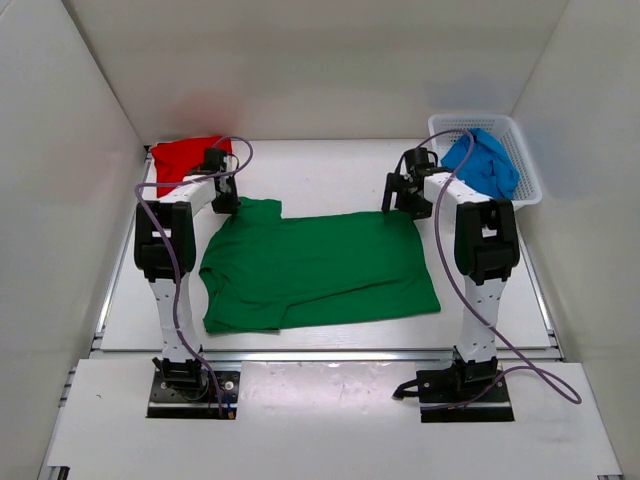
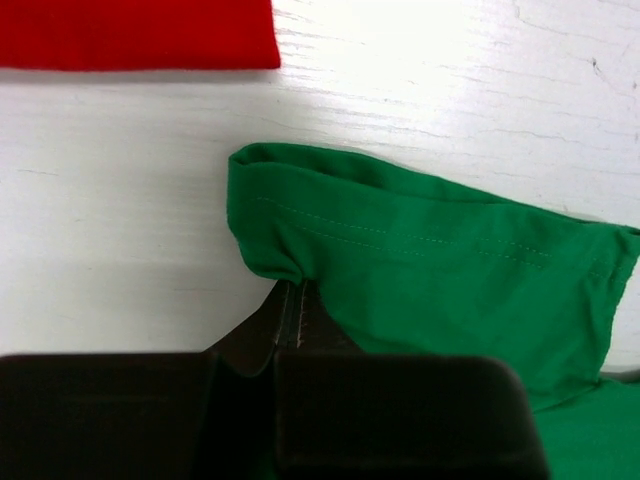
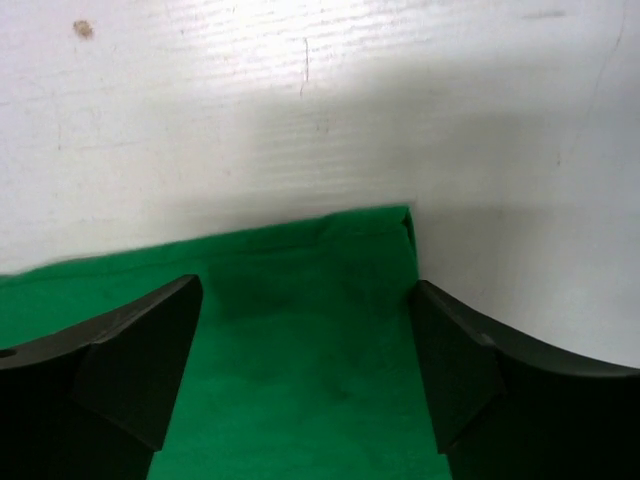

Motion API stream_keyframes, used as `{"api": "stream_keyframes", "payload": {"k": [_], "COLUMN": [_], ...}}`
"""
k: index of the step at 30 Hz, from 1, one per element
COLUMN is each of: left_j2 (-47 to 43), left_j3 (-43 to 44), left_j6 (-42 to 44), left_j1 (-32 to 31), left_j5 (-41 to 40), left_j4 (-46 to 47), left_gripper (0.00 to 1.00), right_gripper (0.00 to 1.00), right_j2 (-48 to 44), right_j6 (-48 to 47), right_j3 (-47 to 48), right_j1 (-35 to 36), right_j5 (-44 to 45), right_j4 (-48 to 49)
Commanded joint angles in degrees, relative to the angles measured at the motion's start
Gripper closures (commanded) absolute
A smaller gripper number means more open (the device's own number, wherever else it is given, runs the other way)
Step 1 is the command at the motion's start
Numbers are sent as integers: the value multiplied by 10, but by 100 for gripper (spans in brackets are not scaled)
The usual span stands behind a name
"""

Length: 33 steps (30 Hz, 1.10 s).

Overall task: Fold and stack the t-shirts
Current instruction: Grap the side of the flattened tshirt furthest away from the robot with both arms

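Green t-shirt, bare table beyond its far edge; we count one red t-shirt, one blue t-shirt. Left gripper clamps its sleeve; right gripper spread over its corner.

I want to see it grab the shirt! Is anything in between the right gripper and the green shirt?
Nothing visible is in the way. The right gripper hangs open over a corner of the green t-shirt, with only cloth and bare table showing between its fingers.
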Motion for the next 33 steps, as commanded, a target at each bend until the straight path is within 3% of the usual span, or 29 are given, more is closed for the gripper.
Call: {"api": "stream_keyframes", "payload": {"k": [1, 2, 7, 9, 11, 20, 21, 24, 26, 33], "left_j2": [-30, -32, -34, -36, -42, -50, -49, -55, -56, -87], "left_j3": [-8, -7, 17, 23, 22, 17, 16, 29, 39, 73], "left_j6": [15, 13, 28, 31, 35, 36, 37, 39, 41, 49], "left_j1": [6, 2, 0, -2, -1, 3, 3, 7, 6, 10], "left_j5": [25, 25, 31, 29, 29, 42, 37, 44, 49, 54], "left_j4": [-23, -24, -33, -40, -41, -45, -49, -59, -65, -93], "left_gripper": [100, 100, 100, 100, 100, 100, 100, 100, 100, 100], "right_gripper": [23, 26, 63, 62, 50, 44, 45, 69, 100, 100], "right_j2": [23, 33, 44, 34, 28, 61, 68, 71, 60, 9], "right_j6": [4, 4, 0, 7, 7, -8, -10, -22, -29, -68], "right_j3": [48, 56, 60, 48, 35, 88, 94, 101, 93, 51], "right_j1": [2, 0, -7, -9, -8, -22, -25, -29, -30, -20], "right_j5": [27, 27, 10, 5, 6, 27, 31, 27, 27, 24], "right_j4": [-19, -25, -29, -27, -19, -38, -44, -50, -32, 0]}}
